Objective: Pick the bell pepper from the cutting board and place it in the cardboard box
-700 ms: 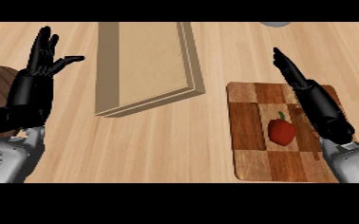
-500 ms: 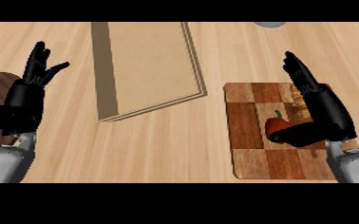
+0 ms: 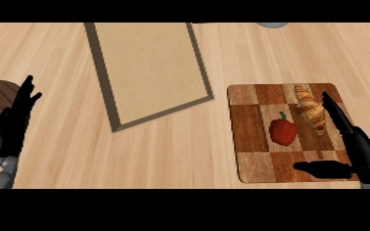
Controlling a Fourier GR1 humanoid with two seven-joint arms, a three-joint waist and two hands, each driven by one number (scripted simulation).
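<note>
A red bell pepper (image 3: 283, 131) with a green stem lies on the checkered wooden cutting board (image 3: 248, 127) at the right. My right hand (image 3: 350, 142) hovers over the board's right edge, open, fingers straight and thumb stretched out below the pepper; it does not touch the pepper. The cardboard box (image 3: 148, 68) sits at the upper middle, open on top and with nothing inside. At the left edge my left hand (image 3: 16, 122) rests open, fingers up.
A croissant (image 3: 310, 108) lies on the board just right of the pepper, just left of my right fingers. A grey round object (image 3: 272, 24) peeks in at the top right. A dark object (image 3: 6, 89) shows at the left edge.
The view is almost unchanged, but the box is seen more from above. My right hand has drawn back toward the board's lower right corner; the pepper is fully visible again.
</note>
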